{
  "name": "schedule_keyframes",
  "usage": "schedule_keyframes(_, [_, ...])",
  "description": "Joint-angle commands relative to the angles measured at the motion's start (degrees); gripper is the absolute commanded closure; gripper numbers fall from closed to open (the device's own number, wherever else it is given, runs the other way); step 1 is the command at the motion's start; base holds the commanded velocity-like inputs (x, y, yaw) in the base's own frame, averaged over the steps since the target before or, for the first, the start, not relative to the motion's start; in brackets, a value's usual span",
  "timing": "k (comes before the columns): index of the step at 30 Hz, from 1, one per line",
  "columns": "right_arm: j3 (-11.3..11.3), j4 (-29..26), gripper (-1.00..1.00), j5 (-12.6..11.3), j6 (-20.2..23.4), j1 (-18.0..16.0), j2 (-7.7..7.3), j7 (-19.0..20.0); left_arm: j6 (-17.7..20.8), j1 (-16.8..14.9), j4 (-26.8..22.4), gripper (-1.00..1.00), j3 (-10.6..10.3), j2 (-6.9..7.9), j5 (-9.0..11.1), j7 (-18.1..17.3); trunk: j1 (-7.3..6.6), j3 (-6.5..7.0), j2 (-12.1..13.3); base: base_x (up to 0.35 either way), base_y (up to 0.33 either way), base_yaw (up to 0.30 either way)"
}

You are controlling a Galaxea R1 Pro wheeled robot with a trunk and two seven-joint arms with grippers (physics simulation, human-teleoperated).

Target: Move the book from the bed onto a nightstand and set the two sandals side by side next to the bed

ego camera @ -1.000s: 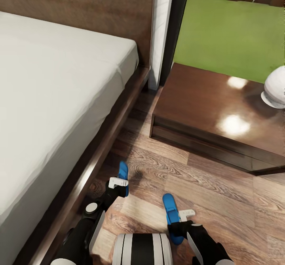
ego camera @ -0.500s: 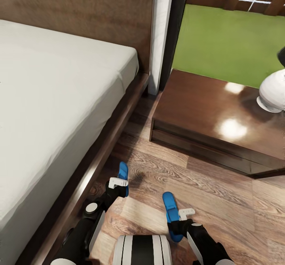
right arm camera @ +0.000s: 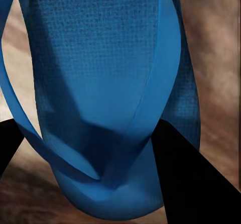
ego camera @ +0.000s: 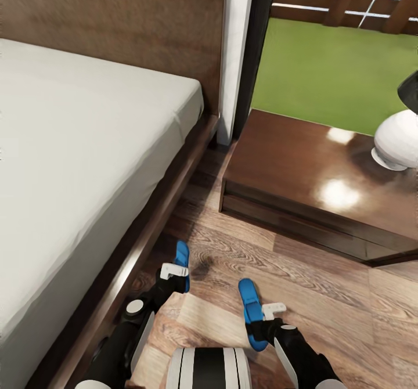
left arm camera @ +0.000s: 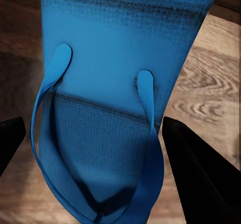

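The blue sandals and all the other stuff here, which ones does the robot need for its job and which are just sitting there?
For the job:
- left sandal, at the left gripper
- right sandal, at the right gripper
- bed
- nightstand

Just sitting there:
- white lamp on the nightstand
- green lawn outside the window

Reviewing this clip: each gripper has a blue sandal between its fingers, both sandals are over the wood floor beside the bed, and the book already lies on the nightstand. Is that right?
Not quite. The head view shows the nightstand carrying no book; a white lamp base stands on it. The rest stands: the left gripper and the right gripper each straddle a blue sandal over the floor beside the bed.
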Motion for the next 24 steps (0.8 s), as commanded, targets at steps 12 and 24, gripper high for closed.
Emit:
schedule_keyframes(12, [-0.04, -5.74, 1.00, 0.09, 0.47, 0.01, -0.08, 0.28, 0.22, 0.05, 0.69, 1.00, 0.11, 0.01, -0.68, -0.52, -0.32, 2.63, 0.15, 0.000, 0.000, 0.000])
schedule_keyframes(24, [-0.04, -5.91, 1.00, 0.04, 0.45, 0.01, -0.01, 0.10, 0.13, 0.13, 0.71, 1.00, 0.11, 0.01, -0.68, -0.52, -0.44, 3.74, 0.22, 0.000, 0.000, 0.000])
